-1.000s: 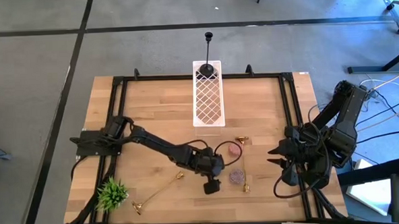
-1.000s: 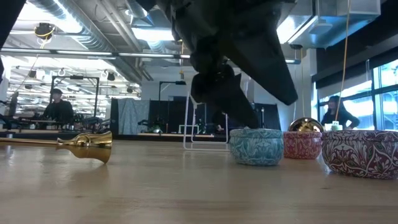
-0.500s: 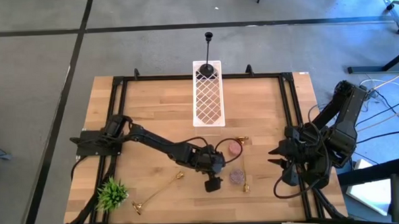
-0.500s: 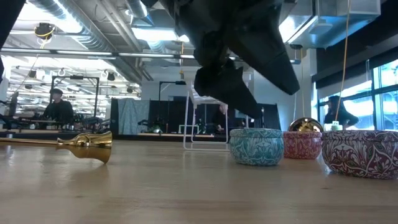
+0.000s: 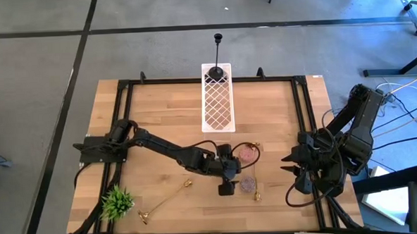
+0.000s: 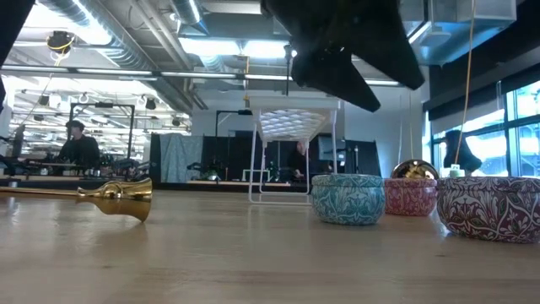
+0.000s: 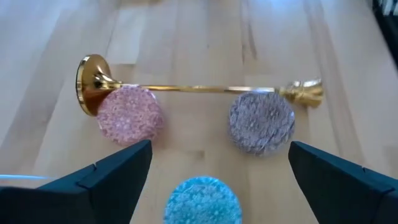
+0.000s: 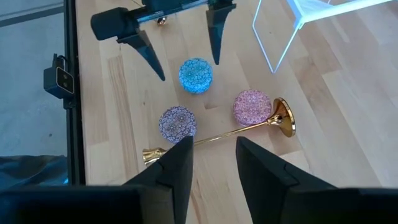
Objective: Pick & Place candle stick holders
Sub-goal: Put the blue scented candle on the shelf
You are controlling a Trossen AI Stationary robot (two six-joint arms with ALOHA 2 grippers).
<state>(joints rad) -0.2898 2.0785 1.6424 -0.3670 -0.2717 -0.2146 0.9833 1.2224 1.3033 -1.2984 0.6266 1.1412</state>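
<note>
High view first: we saw the wooden table with the white mesh rack at its far middle and a black candle stick holder standing on the rack's far end, while the right gripper waited at the right edge with a narrow gap between its fingers and nothing in them. We found the left gripper poised above the table's near middle, its fingers spread wide and empty over a blue patterned tin. Just to the right of that tin a gold candle stick holder lay on its side, along the right sides of a pink tin and a purple tin, and another gold holder lay well apart to the left, near the green plant tuft.
</note>
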